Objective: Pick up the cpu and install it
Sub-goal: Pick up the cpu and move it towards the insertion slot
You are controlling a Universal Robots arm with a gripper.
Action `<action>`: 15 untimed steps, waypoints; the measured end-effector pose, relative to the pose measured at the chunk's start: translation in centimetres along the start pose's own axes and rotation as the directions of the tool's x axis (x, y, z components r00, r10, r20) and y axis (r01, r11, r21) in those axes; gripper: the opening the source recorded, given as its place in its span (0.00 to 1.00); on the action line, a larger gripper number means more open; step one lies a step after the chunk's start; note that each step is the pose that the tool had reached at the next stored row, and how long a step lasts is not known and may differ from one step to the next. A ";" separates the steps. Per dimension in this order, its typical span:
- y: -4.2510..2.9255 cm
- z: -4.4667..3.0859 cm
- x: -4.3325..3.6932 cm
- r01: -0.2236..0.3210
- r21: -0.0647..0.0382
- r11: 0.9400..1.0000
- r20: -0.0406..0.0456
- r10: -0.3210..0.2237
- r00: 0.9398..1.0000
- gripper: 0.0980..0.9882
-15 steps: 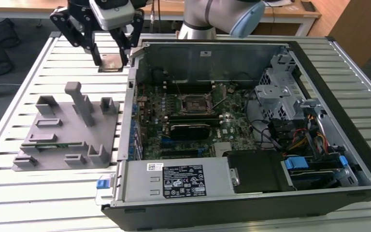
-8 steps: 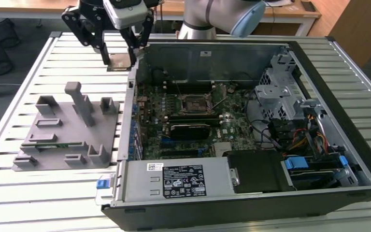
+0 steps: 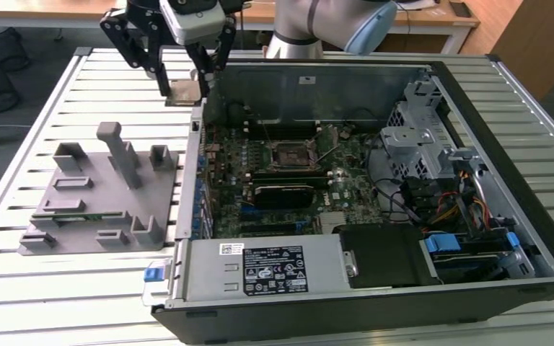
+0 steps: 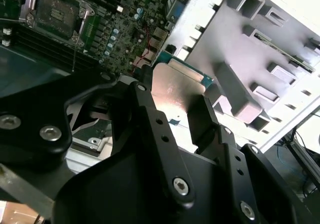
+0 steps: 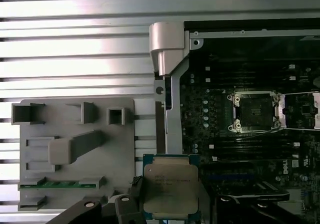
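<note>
In the second wrist view the gripper's [image 4: 175, 109] 2 black fingers [image 4: 150, 126] hide the part of the cpu [image 4: 175, 87] clamped deepest between them, in the first wrist view the picture's edge cuts off the cpu's side nearest the gripper's palm, and its printed lettering is too small to read.

Grey moulded fixture [image 3: 99, 209] on a slatted metal table [image 3: 37, 288], just beside an open computer case [image 3: 374, 317]
</note>
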State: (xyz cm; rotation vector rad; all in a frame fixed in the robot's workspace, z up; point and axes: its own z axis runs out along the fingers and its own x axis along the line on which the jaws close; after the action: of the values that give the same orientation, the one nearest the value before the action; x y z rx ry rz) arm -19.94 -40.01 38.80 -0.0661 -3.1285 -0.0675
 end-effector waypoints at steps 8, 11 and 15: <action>0.03 0.02 -0.85 -0.001 0.000 1.000 0.000 0.001 1.000 0.48; 0.05 0.01 -1.29 -0.001 0.000 1.000 0.000 0.001 1.000 0.48; 0.10 0.01 -2.13 -0.002 0.000 1.000 0.000 0.002 1.000 0.48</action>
State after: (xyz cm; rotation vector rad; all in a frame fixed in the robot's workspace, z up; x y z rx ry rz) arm -17.82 -40.00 38.77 -0.0686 -3.1285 -0.0676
